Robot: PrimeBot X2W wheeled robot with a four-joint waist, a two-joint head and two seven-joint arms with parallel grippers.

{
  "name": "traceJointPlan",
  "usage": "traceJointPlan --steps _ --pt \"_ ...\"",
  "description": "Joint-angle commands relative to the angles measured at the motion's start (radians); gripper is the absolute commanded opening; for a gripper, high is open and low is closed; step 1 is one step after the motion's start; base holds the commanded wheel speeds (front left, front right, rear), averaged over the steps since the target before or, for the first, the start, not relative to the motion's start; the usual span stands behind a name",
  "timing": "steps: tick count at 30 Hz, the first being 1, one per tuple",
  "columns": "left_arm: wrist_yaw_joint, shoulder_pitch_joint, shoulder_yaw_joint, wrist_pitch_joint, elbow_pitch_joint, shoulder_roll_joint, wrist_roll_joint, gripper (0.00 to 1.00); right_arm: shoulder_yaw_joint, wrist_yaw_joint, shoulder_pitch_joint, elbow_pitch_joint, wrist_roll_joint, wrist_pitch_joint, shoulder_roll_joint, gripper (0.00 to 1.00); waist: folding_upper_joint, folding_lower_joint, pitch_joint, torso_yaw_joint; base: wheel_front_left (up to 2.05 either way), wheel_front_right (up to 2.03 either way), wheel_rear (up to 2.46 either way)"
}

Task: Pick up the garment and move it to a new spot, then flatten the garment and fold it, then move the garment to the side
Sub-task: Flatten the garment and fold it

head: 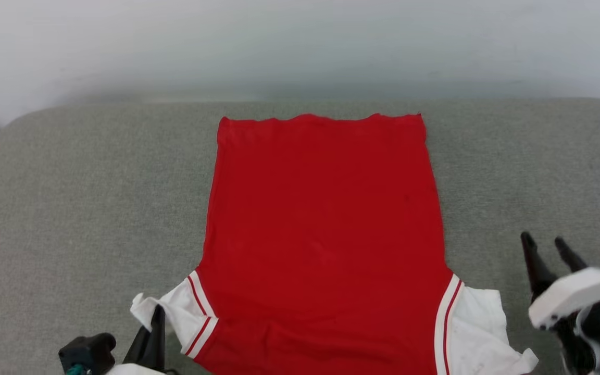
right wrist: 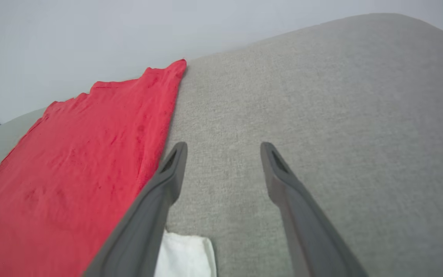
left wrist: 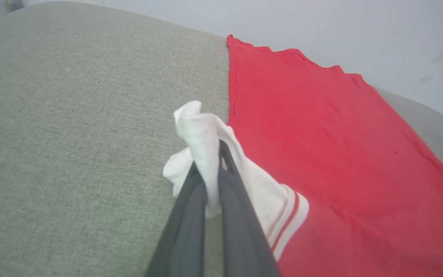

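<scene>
The garment point(head: 326, 234) lies spread flat on the grey cushion, plain red side up, hem toward the far edge, white sleeves at the near corners. My left gripper point(head: 157, 312) is shut on the white left sleeve point(left wrist: 202, 134), whose cloth bunches up between the two dark fingers. To the right of the shirt, my right gripper point(head: 545, 240) hovers open above the cushion, nothing between its fingers point(right wrist: 175, 161). The right sleeve point(head: 479, 333) lies loose below it, and a corner of that sleeve point(right wrist: 185, 254) shows under the left finger. The red body point(right wrist: 90, 154) runs along that gripper's left.
The grey fabric cushion point(head: 71, 208) has bare room on both sides of the shirt. A pale wall point(head: 300, 47) rises behind its far edge. The cushion's corners curve away at far left and far right.
</scene>
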Motion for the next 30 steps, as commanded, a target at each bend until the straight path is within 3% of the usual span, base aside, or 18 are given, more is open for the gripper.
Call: traceJointPlan --steps 1,8,17,24,30 --pt "-0.006 -0.027 -0.006 -0.006 -0.010 -0.007 0.011 0.00 -0.004 0.000 -0.076 0.034 0.006 0.003 -0.013 1.00 -0.0001 0.0000 0.058 0.039 0.00 0.00 0.00" --pt "-0.040 -0.147 -0.038 -0.017 -0.040 -0.046 0.059 0.00 0.001 0.000 -0.429 0.265 0.017 0.103 -0.108 1.00 -0.0001 0.0000 0.214 0.128 0.00 0.00 0.00" --pt "-0.078 -0.250 -0.045 -0.027 -0.092 -0.104 0.112 0.00 0.105 0.000 -0.824 0.453 0.021 0.380 -0.217 1.00 -0.0001 0.0000 0.373 0.218 0.00 0.00 0.00" --pt "-0.107 -0.289 -0.032 -0.030 -0.110 -0.140 0.142 0.00 0.150 0.000 -0.978 0.521 0.001 0.524 -0.239 1.00 -0.0001 0.0000 0.454 0.254 0.00 0.00 0.00" --pt "-0.135 -0.294 -0.011 -0.029 -0.106 -0.168 0.165 0.00 0.156 0.000 -0.990 0.621 -0.022 0.644 -0.208 1.00 -0.0001 0.0000 0.490 0.262 0.00 0.00 0.00"
